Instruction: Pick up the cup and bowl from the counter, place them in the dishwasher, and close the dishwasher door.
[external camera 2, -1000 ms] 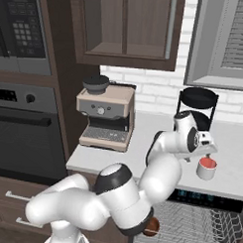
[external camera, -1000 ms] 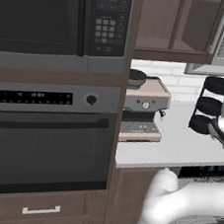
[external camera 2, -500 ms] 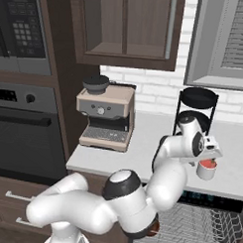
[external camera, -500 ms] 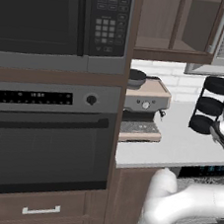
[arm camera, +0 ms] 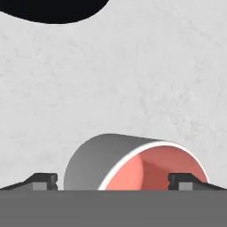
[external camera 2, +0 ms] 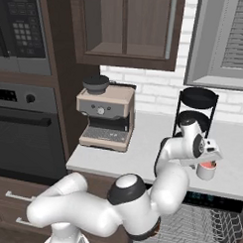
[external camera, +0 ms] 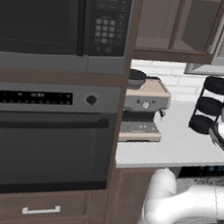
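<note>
The cup point(arm camera: 133, 165) stands upright on the counter point(arm camera: 133, 80), directly below the gripper point(arm camera: 113, 181), one finger tip over its rim and the other outside its wall, its open mouth facing up toward the hand. It is grey outside with a red-pink interior and a thin pale rim. Judged from its look, it is a small, rigid, light vessel with a smooth and probably slippery wall; it would chip if dropped. The sound hold is across the body just under the rim, one finger on each outer side, or one finger inside and one outside over the rim.

The gripper is spread to its full width and has hold of nothing; one tip is at the cup's mouth, the other outside the cup, and the cup sits a little toward the right-hand tip.

In the right base view the cup point(external camera 2: 206, 169) sits under the hand point(external camera 2: 208, 149), with the forearm bent over the counter edge and the hand pointing down. Behind the gripper stands a black tiered stand point(external camera 2: 195, 113); below and in front of it lies the dishwasher point(external camera 2: 204, 225) with its wire rack exposed. A brown bowl is partly visible by the rack, mostly hidden behind the arm.
</note>
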Robot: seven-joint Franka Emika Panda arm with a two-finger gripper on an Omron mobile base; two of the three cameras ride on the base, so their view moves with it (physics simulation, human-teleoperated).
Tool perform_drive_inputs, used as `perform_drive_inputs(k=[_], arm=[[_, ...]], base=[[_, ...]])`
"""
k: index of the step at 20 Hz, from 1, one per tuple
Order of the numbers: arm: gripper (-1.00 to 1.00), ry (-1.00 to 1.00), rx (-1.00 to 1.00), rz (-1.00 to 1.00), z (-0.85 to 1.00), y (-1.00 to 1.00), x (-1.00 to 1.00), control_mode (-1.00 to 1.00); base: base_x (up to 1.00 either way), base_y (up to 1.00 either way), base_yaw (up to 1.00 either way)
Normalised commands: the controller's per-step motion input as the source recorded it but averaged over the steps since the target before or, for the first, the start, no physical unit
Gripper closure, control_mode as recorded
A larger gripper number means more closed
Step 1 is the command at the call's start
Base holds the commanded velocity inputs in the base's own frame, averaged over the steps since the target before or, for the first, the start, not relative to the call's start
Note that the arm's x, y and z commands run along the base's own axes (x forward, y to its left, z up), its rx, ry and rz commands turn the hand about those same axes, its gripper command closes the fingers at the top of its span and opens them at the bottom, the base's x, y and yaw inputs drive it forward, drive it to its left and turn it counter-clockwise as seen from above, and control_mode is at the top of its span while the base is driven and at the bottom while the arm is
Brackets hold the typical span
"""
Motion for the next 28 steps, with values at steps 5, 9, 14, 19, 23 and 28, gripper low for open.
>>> perform_drive_inputs(k=[5, 9, 14, 19, 23, 28], arm=[[1.00, 0.01, 0.00, 0.00, -0.22, 0.00, 0.00, -1.00], [1.00, 0.00, 0.00, 0.00, -0.03, 0.00, 0.00, -1.00], [1.00, 0.00, 0.00, 0.00, 0.00, 0.02, -0.04, -1.00], [1.00, -0.01, 0.00, 0.00, 0.03, 0.13, -0.61, -1.00], [1.00, -0.14, 0.13, 0.00, 0.34, 0.01, -1.00, -1.00], [1.00, -0.22, 0.24, 0.00, 0.29, 0.07, -1.00, -1.00]], base=[[0.00, 0.00, 0.00], [0.00, 0.00, 0.00], [0.00, 0.00, 0.00], [0.00, 0.00, 0.00], [0.00, 0.00, 0.00], [0.00, 0.00, 0.00]])
